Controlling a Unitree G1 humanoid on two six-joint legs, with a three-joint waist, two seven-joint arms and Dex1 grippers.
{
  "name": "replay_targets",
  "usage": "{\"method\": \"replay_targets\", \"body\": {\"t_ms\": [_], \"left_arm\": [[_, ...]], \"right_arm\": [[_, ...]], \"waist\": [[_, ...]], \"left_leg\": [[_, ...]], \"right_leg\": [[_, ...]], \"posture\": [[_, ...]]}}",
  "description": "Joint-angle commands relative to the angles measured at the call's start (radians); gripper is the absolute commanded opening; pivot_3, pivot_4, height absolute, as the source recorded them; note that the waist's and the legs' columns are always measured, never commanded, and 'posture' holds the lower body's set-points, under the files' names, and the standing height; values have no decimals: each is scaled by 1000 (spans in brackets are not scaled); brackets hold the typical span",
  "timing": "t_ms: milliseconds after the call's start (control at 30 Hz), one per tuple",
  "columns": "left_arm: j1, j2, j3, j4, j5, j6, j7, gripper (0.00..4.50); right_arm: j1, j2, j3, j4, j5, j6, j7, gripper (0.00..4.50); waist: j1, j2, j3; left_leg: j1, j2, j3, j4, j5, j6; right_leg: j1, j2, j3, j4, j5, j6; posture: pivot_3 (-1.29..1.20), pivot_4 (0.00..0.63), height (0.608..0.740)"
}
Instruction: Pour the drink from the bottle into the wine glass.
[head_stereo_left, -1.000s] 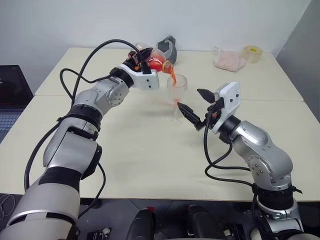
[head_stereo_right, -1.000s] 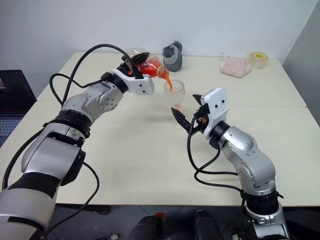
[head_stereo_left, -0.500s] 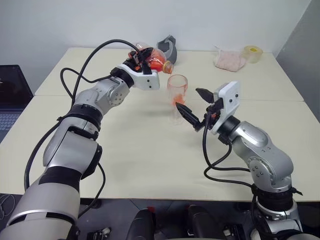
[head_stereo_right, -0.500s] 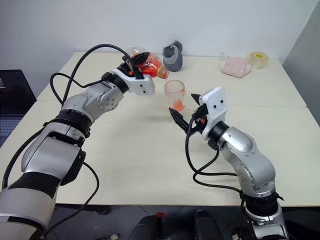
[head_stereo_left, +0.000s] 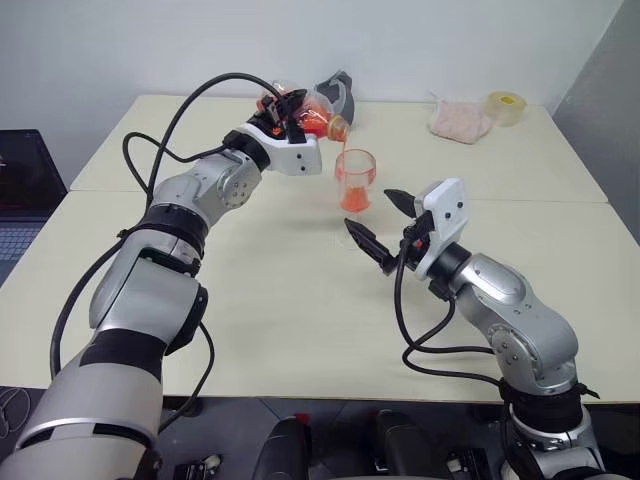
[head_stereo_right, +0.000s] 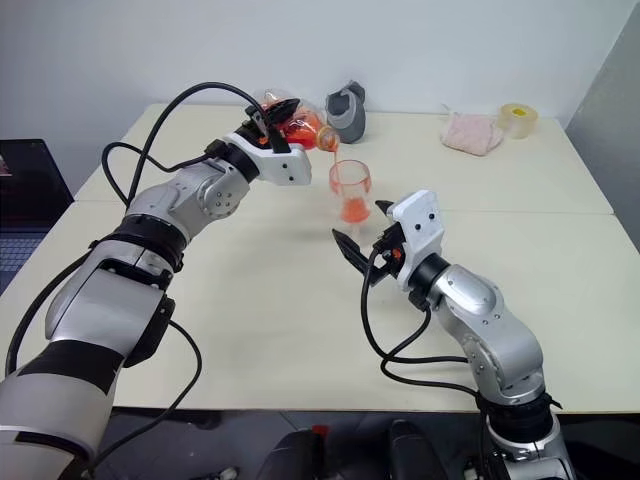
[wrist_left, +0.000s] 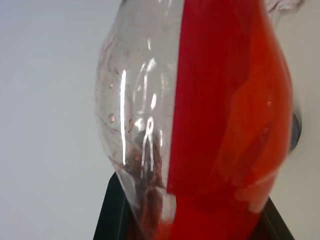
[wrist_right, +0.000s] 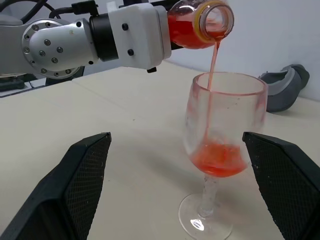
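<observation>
My left gripper (head_stereo_left: 292, 108) is shut on the bottle (head_stereo_left: 312, 118), which it holds tilted above the wine glass (head_stereo_left: 354, 182). A thin stream of the red drink (wrist_right: 211, 65) falls from the bottle's mouth into the bowl, and a little drink (wrist_right: 220, 159) lies at its bottom. In the left wrist view the bottle (wrist_left: 200, 115) sits between the black fingers (wrist_left: 112, 215), partly full of red. My right gripper (head_stereo_left: 385, 225) stands open just in front of the glass's stem, not touching it. The right wrist view shows the glass (wrist_right: 225, 125) beyond the two spread fingers (wrist_right: 75, 185).
A grey object (head_stereo_left: 338, 95) lies at the table's back behind the bottle. A pink cloth (head_stereo_left: 458, 120) and a roll of tape (head_stereo_left: 507, 106) sit at the back right. A laptop (head_stereo_left: 25, 190) is off the table's left edge.
A full stream ran a second ago, had stopped half a second ago, and now runs thinly again. More drink lies in the glass. The right gripper has barely shifted.
</observation>
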Motion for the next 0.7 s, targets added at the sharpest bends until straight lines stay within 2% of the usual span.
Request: {"method": "replay_targets", "body": {"t_ms": [33, 700], "left_arm": [[-51, 8, 6, -10, -4, 5, 24, 916], [-74, 5, -10, 6, 11, 11, 35, 916]], "right_arm": [[0, 6, -1, -43, -7, -26, -2, 4500], [30, 43, 15, -30, -83, -82, -34, 4500]], "waist": [[0, 0, 0], [0, 0, 0]], "left_leg": [[0, 0, 0, 0, 0, 0], [0, 0, 0, 0, 0, 0]], "right_leg": [[0, 0, 0, 0, 0, 0], [0, 0, 0, 0, 0, 0]], "posture": [[0, 150, 740], [0, 150, 740]]}}
